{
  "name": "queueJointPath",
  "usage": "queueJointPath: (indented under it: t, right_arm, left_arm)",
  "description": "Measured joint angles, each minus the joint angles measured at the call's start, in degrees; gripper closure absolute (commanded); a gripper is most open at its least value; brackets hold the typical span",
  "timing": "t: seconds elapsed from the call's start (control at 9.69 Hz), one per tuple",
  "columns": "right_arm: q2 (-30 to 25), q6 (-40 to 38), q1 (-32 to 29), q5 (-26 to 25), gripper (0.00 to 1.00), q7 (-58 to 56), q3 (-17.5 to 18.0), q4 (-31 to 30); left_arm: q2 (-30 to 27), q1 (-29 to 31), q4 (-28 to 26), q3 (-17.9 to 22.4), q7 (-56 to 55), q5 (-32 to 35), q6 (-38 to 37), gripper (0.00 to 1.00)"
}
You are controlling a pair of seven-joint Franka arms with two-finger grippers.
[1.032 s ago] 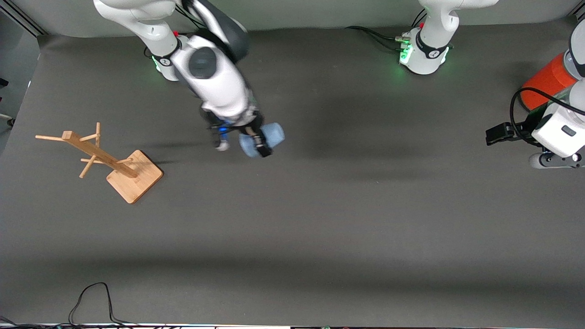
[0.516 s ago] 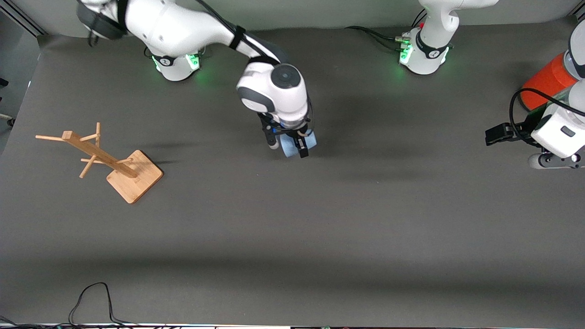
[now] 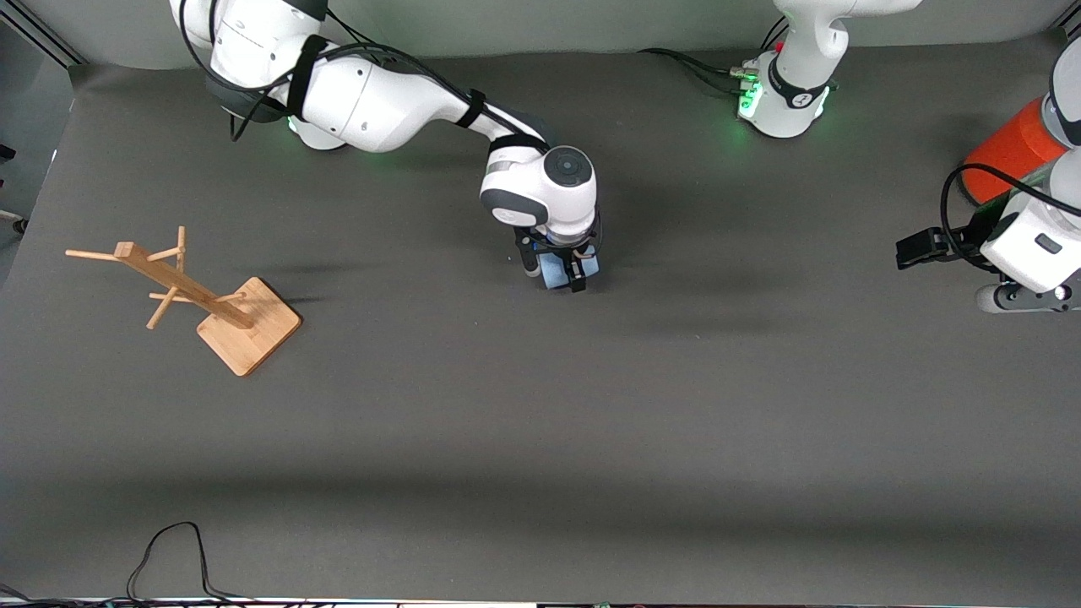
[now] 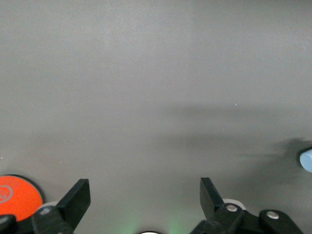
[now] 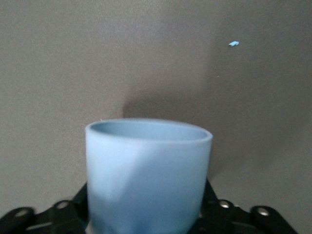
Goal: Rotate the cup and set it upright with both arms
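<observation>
The light-blue cup (image 3: 557, 272) is in my right gripper (image 3: 564, 274), which is opening around it over the middle of the mat, with the wrist above it. In the right wrist view the cup (image 5: 148, 173) fills the space between the fingers, its inside showing through the open rim. My left gripper (image 3: 920, 247) waits open and empty at the left arm's end of the table, beside the orange-red can (image 3: 1009, 152). In the left wrist view its fingers (image 4: 78, 197) stand wide apart around bare mat, and an edge of the cup (image 4: 306, 160) shows.
A wooden peg rack (image 3: 211, 300) stands toward the right arm's end of the table. The can's top (image 4: 17, 192) shows beside the left gripper's finger. A black cable (image 3: 169, 553) lies at the table edge nearest the front camera.
My right arm has carried the cup toward the left arm's end of the table and turned its wrist over it. The left arm has not moved.
</observation>
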Motion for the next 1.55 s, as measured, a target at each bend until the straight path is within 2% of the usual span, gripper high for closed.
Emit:
queueJointPath:
  t: [0.52,0.62,0.83,1.03,1.24,1.55]
  right_arm:
    - [-0.98,-1.37,-0.77,-0.91,0.00,-0.84,-0.07,5.34]
    - [-2.28,-2.36,-1.82,-0.91,0.00,-2.26,1.04,6.14]
    - [-5.92,-7.13,-5.35,-0.91,0.00,-7.28,5.84,6.56]
    - [-11.06,-11.62,-8.78,0.21,0.00,-19.12,8.34,6.83]
    - [-17.64,-13.98,-13.60,5.40,0.00,-35.81,8.36,6.91]
    - [-27.33,-17.66,-24.16,19.11,0.00,-64.60,7.43,7.04]
  left_arm:
    - [0.30,-0.02,-0.01,-0.03,-0.02,-0.77,0.03,0.00]
    - [0.70,-0.12,-0.03,-0.23,-0.03,-0.90,0.04,0.00]
    - [2.71,-2.20,-0.04,-0.96,-2.43,-1.11,0.65,0.00]
    - [6.02,-7.96,0.04,-1.34,-11.31,-1.15,4.00,0.00]
    - [11.41,-15.12,2.98,-1.50,-23.33,-1.01,6.48,0.00]
    - [26.33,-22.34,15.55,-1.48,-37.77,0.88,7.68,0.00]
